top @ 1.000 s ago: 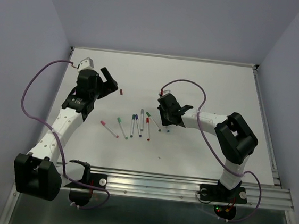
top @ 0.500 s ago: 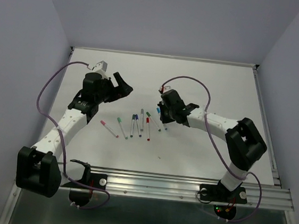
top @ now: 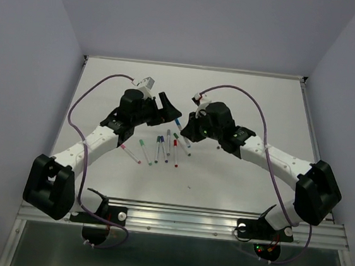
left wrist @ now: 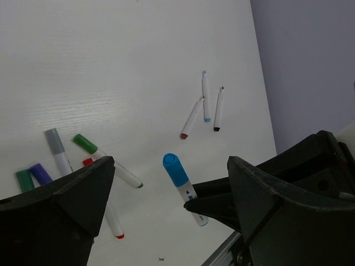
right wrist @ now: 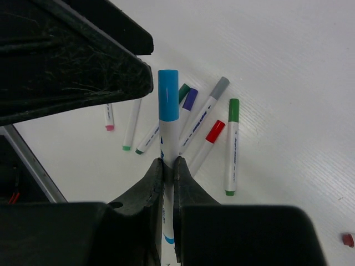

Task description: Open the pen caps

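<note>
My right gripper (right wrist: pixel 168 166) is clenched on the white barrel of a pen (right wrist: pixel 168 145), one finger pressed on each side. The pen sticks straight out past the fingertips, with its light blue cap (right wrist: pixel 168 95) seated on the far end.

My left gripper (left wrist: pixel 170 160) is spread wide and holds nothing. In its wrist view the capped end shows in the gap between the two fingers, touching neither. From the right wrist, one left finger (right wrist: pixel 72 61) sits just beside the cap, up and to the left of it. I cannot tell whether the cap is level with the left fingertips or short of them.

Both hands hang above the table (top: pixel 263 104). The other pens lie on it, under and beyond the held pen. Past my right fingertips, to the right of the barrel, four lie fanned close together:
- a grey-capped pen (right wrist: pixel 209 106)
- a purple-capped pen (right wrist: pixel 187 102)
- a red-capped pen (right wrist: pixel 207 139)
- a green-capped pen (right wrist: pixel 232 138), outermost

Another green cap (right wrist: pixel 183 91) peeks out just beside the held cap. To the left of the barrel lie a pink-ended pen (right wrist: pixel 108 117) and a green-ended pen (right wrist: pixel 132 127).

Further beyond the left fingers, well apart from that group, three more lie close together:
- a red-ended pen (left wrist: pixel 191 118)
- a light-blue-ended pen (left wrist: pixel 206 97)
- a black-ended pen (left wrist: pixel 219 109)
</note>
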Robot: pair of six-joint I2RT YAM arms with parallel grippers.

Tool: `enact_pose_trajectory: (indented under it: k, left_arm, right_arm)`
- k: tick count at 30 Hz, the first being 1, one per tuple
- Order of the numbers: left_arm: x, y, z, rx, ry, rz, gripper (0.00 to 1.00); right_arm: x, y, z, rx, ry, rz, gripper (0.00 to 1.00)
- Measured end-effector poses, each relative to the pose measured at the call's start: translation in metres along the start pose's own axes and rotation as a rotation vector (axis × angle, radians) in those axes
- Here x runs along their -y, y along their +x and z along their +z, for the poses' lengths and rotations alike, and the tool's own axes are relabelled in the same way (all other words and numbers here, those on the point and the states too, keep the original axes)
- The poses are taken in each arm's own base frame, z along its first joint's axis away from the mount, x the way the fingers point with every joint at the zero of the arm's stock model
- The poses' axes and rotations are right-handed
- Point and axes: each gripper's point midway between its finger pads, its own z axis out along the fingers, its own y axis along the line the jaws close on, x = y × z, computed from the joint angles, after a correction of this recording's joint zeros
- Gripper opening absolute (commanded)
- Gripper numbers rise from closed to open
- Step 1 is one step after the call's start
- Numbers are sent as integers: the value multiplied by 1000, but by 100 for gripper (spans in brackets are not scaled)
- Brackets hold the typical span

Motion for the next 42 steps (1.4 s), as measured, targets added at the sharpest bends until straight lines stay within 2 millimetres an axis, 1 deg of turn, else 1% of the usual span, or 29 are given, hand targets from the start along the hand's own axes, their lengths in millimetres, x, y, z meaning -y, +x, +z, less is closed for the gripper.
enact_pose_trajectory:
  k: [4, 6, 7, 9, 11, 12, 13, 15, 16, 18, 19, 20, 23, 27, 34, 37, 38, 39, 40, 41, 42]
  left_arm:
    - [9, 2, 4, 0, 27, -10, 82]
    - [14, 2, 6, 0, 40, -13, 79]
    - [17, 1, 7, 0, 48, -10, 75]
    - [19, 2, 8, -3, 55, -12, 74]
    - [20, 4, 10, -9, 59, -14, 66]
    - [20, 5, 11, -12, 59, -18, 60]
    - [20, 5, 11, -14, 58, -18, 46]
    - [21, 5, 11, -15, 61, -21, 36]
    - [22, 5, 11, -13, 64, -26, 28]
    - [27, 3, 11, -10, 78, -26, 17]
    - [33, 0, 11, -3, 95, -28, 6]
    - [34, -1, 11, 1, 97, -25, 1]
    - [36, -2, 11, 4, 97, -25, 0]
    - [32, 0, 11, -1, 78, -31, 0]
    - [18, 15, 18, -78, -16, -48, 0]
    - [9, 21, 22, -141, -57, -67, 0]
    - [2, 19, 24, -140, -79, -65, 0]
    - [-5, 8, 28, -106, -98, -71, 0]
    - [-15, -12, 33, -53, -123, -78, 0]
    - [-23, -35, 35, 9, -138, -84, 0]
    - [-31, -62, 36, 83, -152, -85, 0]
  right_arm:
    - [-5, 1, 0, 0, -28, 2, 1]
    - [-7, -3, 0, 13, -38, 3, 1]
    - [-9, -6, -1, 27, -45, 3, 1]
    - [-11, -12, -3, 45, -52, 3, 1]
    - [-13, -16, -5, 62, -57, 4, 1]
    - [-15, -21, -7, 77, -63, 1, 1]
    - [-17, -24, -9, 87, -66, 1, 1]
    - [-18, -27, -10, 100, -72, -1, 1]
    - [-19, -29, -10, 106, -75, -3, 1]
    - [-19, -29, -10, 108, -77, -3, 1]
    - [-19, -29, -10, 108, -77, -2, 1]
    - [-19, -29, -10, 108, -77, -3, 1]
    - [-20, -29, -10, 109, -80, -4, 1]
    - [-21, -24, -9, 100, -104, -13, 1]
    - [-19, 0, -7, 61, -174, -38, 1]
    - [-18, 9, -4, 71, -187, -52, 1]
    - [-23, 16, -6, 56, -220, -54, 1]
    - [-31, 33, -10, 11, -272, -46, 1]
    - [-45, 58, -17, -57, -337, -33, 1]
    - [-56, 82, -25, -120, -384, -26, 1]
    - [-63, 101, -31, -173, -417, -10, 1]
